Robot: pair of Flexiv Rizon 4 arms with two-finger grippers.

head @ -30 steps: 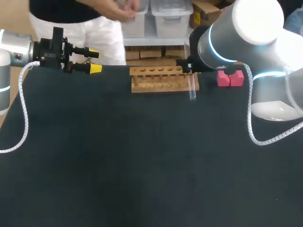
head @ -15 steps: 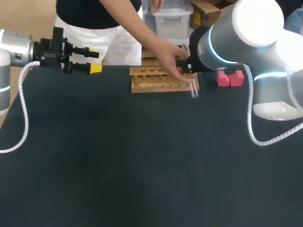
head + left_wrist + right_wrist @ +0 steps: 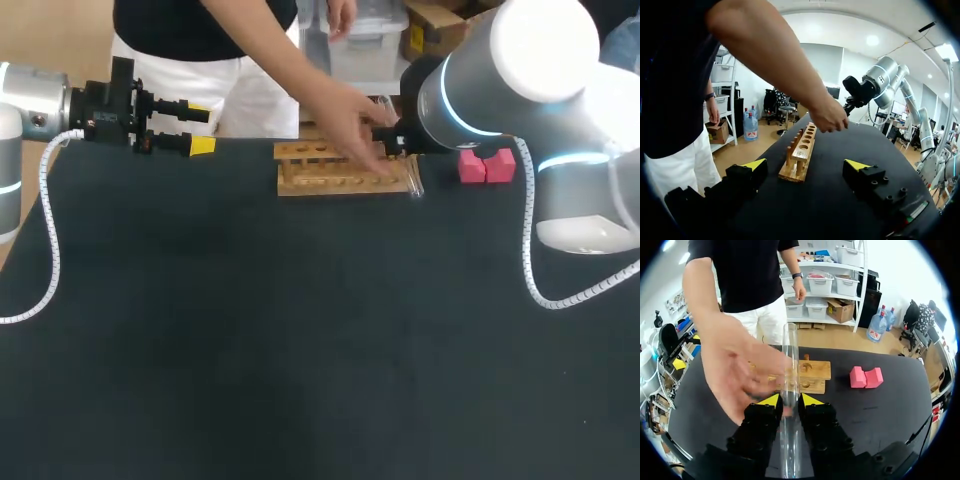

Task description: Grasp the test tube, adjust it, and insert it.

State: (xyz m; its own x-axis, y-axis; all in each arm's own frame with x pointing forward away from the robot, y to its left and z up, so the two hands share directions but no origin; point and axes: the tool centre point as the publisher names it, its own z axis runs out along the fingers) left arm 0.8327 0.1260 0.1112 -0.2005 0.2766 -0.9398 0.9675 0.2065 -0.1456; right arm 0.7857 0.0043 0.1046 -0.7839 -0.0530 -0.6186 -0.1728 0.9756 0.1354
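Sliding left a little, a person's hand (image 3: 352,128) is hovering over the wooden rack (image 3: 320,185). Right tool (image 3: 788,400) is clamping the test tube (image 3: 789,360); left tool (image 3: 807,166) is sitting with fingers apart.

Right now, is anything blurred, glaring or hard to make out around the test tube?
Head view: the test tube is a faint clear streak beside the rack; the right arm glares white. Right wrist view: the test tube is crisp in the right gripper, the person's hand motion-smeared. Left wrist view: the rack reads clearly.
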